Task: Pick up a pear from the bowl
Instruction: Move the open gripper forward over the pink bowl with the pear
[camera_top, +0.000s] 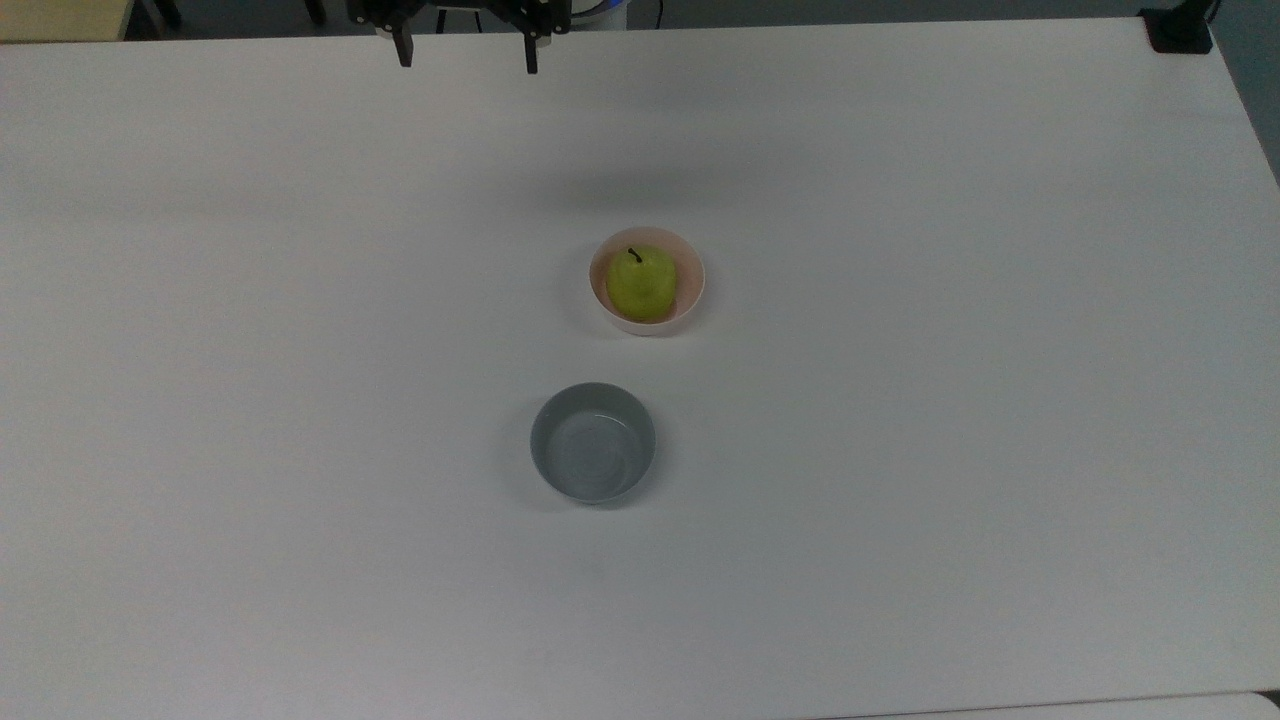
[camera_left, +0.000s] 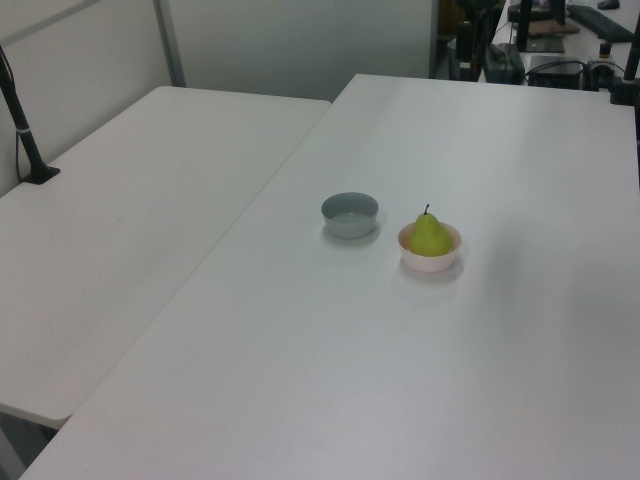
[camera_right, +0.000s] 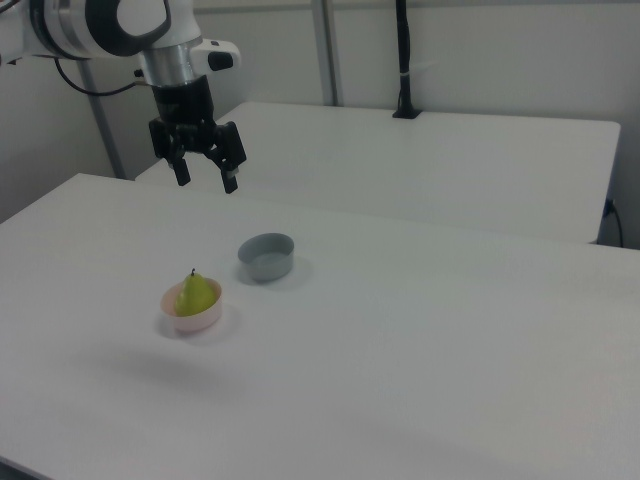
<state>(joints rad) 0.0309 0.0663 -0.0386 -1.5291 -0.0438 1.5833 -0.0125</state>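
the pear (camera_top: 641, 284) sits inside the pale pink bowl (camera_top: 690, 300), near the middle of the white table (camera_top: 960, 420). it is yellow-green, and its short dark stem points up; in the top view the stem leans a little toward the top edge of the picture. the fruit takes most of the room in the bowl, and its upper part rises above the rim, as the left view shows it (camera_left: 430, 236) in the bowl (camera_left: 430, 262).

a grey bowl (camera_top: 593, 442) stands near the pink one but does not touch it — a strip of bare table lies between them. in the top view the grey bowl is below the pink bowl and slightly to the top view's left. in the left view it (camera_left: 350, 215) is at the left view's left of the pink bowl, and in the right view it (camera_right: 267, 257) is at the right view's right of the pink bowl (camera_right: 193, 318) and a bit further back. nothing is seen inside it.

the gripper (camera_right: 206, 180) hangs in the air, well above the table and apart from both bowls. its two dark fingers (camera_right: 230, 181) point down and are spread wide, with nothing between them. in the top view the gripper (camera_top: 467, 57) is at the top edge, to the top view's left of the pink bowl. the white arm (camera_right: 120, 25) reaches in from the right view's upper left.

a second white table (camera_right: 480, 160) stands behind the first one, and a black post (camera_right: 403, 60) rises from it.
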